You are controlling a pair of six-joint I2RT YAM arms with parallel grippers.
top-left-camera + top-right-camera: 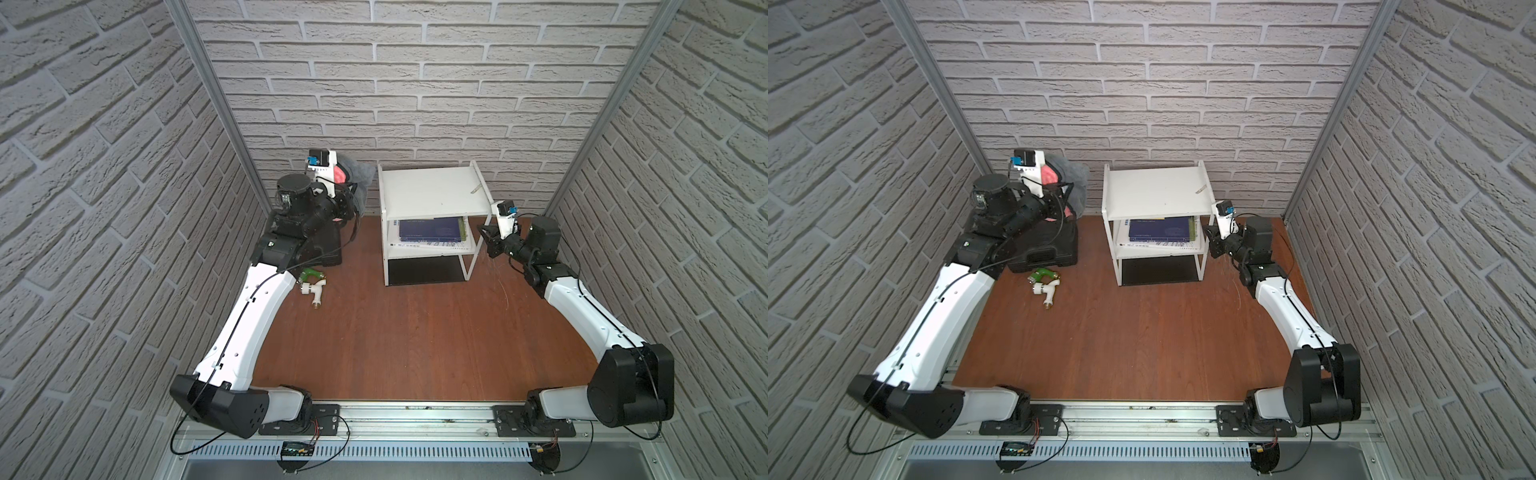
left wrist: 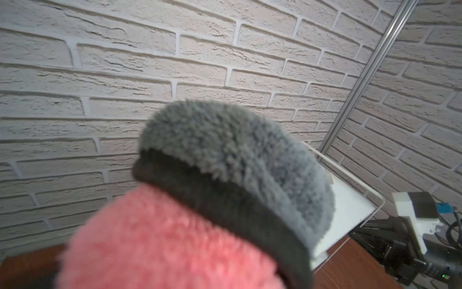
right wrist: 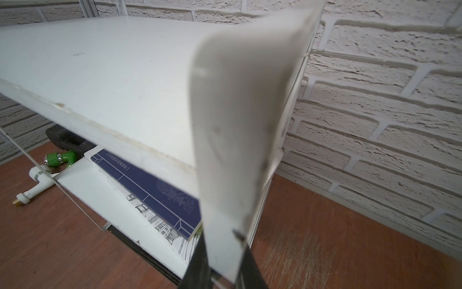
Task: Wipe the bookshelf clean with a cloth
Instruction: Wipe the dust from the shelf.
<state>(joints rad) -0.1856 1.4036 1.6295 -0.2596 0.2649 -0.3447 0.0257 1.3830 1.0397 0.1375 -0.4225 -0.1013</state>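
The white bookshelf (image 1: 432, 195) stands at the desk's (image 1: 415, 332) far edge. Beside it on the left, the raised left fingers (image 1: 353, 183) are closed on the grey-pink cloth (image 2: 225, 160). The right fingers (image 3: 222, 272) clamp the bookshelf's right side panel.

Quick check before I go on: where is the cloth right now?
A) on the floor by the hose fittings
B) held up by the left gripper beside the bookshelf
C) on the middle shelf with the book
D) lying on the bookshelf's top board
B: the grey and pink cloth is bunched in the left gripper, raised beside the bookshelf, off its top board.
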